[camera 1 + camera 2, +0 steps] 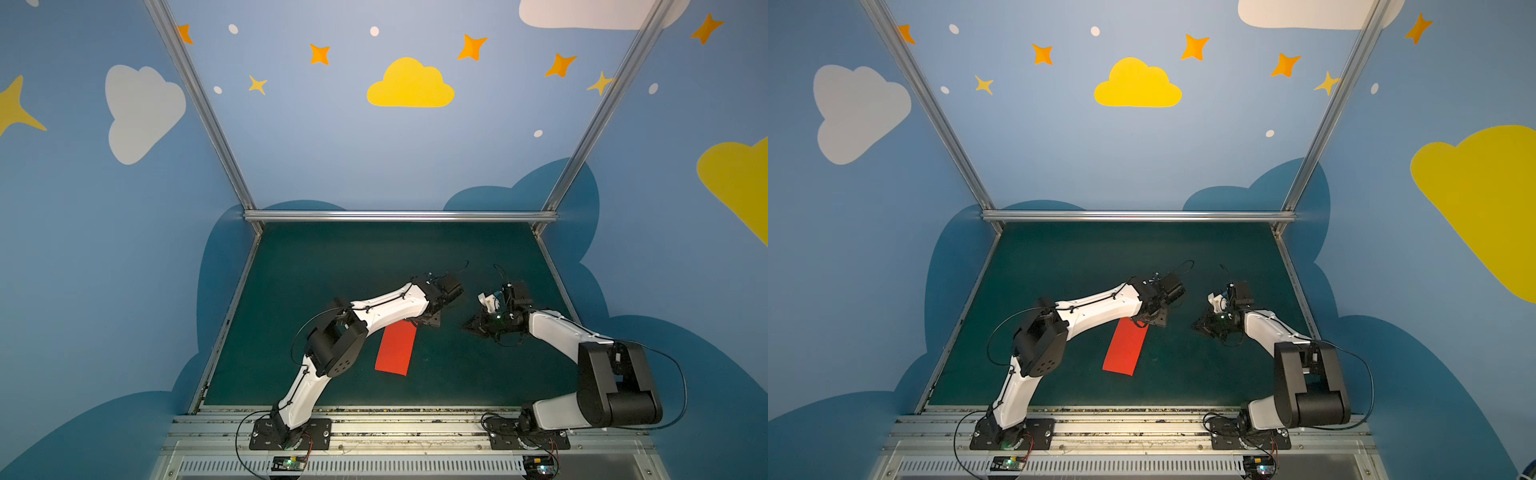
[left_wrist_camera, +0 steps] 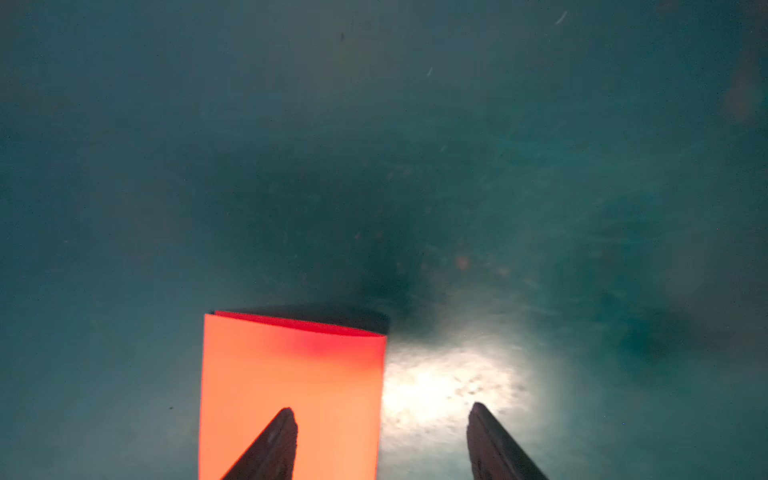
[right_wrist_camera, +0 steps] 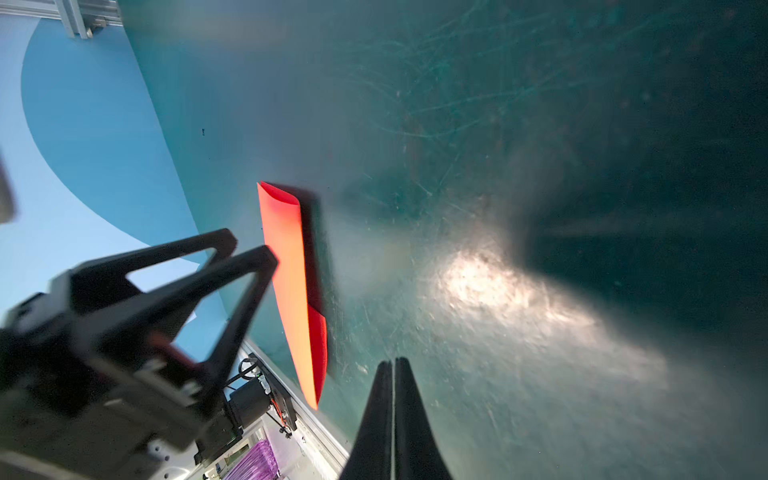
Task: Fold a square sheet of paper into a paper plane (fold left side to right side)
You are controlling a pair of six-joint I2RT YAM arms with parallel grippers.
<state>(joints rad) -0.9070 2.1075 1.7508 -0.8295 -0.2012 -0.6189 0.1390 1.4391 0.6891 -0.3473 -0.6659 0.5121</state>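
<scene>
A: On the green surface (image 1: 353, 257), where's the red sheet of paper (image 1: 395, 351)?
B: Folded into a long rectangle, left of centre, far end beneath the left jaws.
A: Those?
B: Spread wide, gripping nothing: one finger (image 2: 274, 444) over paper, one over bare surface.
A: Right jaws?
B: Pressed together, empty, off to the sheet's right.

Bright red sheet of paper (image 1: 395, 351), folded in half, narrow rectangle, lying on green table (image 1: 332, 257), top layer slightly bowed
</scene>
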